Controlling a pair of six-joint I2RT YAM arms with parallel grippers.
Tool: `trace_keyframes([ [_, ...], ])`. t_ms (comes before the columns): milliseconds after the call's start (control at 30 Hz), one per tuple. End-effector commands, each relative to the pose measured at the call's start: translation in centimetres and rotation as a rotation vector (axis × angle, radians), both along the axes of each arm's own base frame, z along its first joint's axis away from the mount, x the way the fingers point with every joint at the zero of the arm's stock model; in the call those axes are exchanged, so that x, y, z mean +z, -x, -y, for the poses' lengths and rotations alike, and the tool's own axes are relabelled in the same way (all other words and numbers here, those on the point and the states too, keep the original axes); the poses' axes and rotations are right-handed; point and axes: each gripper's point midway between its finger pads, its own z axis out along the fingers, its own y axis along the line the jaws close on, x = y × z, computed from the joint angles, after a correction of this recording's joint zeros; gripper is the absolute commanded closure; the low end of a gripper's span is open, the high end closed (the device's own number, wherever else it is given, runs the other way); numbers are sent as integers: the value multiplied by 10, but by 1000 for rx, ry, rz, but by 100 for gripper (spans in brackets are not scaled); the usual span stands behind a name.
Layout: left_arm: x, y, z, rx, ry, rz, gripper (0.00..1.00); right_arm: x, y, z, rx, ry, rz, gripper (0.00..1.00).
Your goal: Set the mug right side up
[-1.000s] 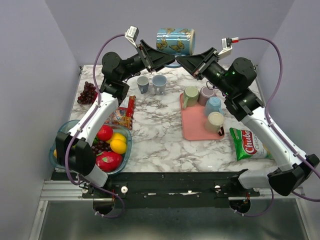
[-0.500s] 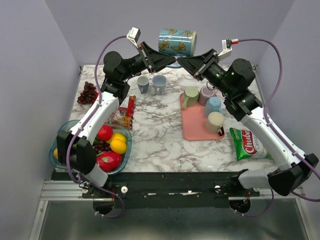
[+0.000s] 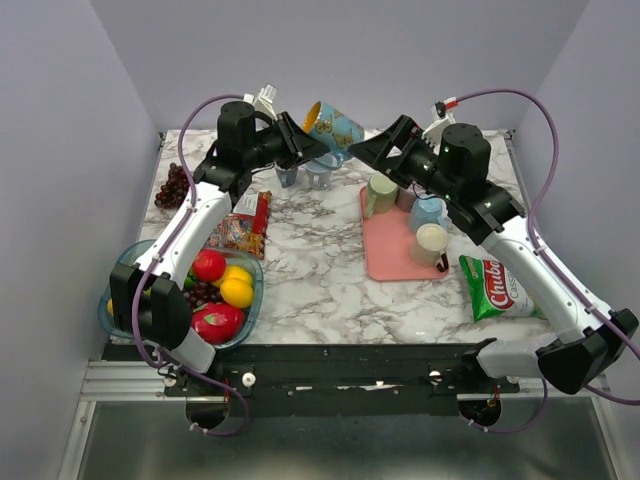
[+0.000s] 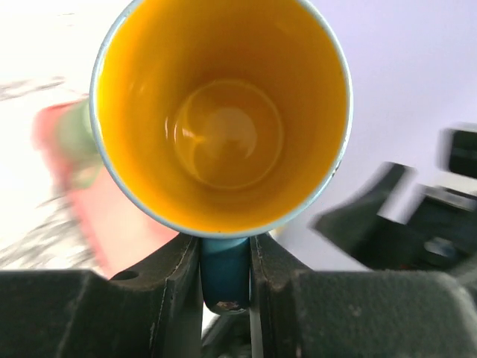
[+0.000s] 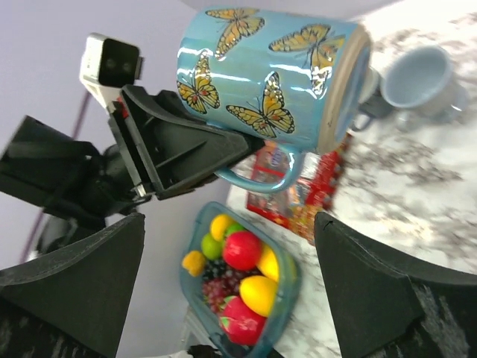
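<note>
At the near left corner of the bench (image 3: 320,292) sits a fruit bowl (image 3: 256,272), and at the near right a chip bag (image 3: 497,288). Both are well apart from the work and look like mere clutter. Farther in, a pink tray (image 3: 385,262) carries several spare mugs (image 3: 431,240) (none of them this task's concern), with a candy packet (image 3: 243,228) and loose grapes (image 3: 177,185) off to the left. Beyond these, over the far part of the bench and above two small cups (image 3: 303,172), the butterfly mug (image 3: 333,124) hangs in the air, touching no surface. It is tilted, its yellow inside turned up and to the left, so it is not yet upright. The left jaws are pinching its handle (image 4: 223,270), one on each side. I judge this a sensible hold, since a roll of the wrist would swing the mouth upward while the body stays free of the jaws. The right jaws stand spread wide just beside the mug and apart from it, gripping nothing, seemingly to leave the turning and setting down to the left alone.
</note>
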Motion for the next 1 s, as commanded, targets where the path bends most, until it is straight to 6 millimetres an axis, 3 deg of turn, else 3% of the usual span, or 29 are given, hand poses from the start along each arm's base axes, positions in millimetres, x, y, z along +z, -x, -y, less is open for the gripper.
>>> trace_keyframes([
  [0,2,0,-40,154,-269,155,100,-44,3,29,-96,141,-116,0],
  [133,-43,-1,-64,237,-478,124,100,-62,4,36,-122,188,-167,0],
  [200,-55,0,-68,256,-545,139,100,-72,4,37,-123,205,-198,0],
  [300,-90,8,-70,258,-630,117,100,-81,4,37,-118,221,-230,0],
  [567,-131,0,-93,394,-757,76,100,-103,6,38,-118,248,-313,0],
  [967,-193,-17,-87,362,-834,75,100,-121,7,43,-132,275,-372,0],
])
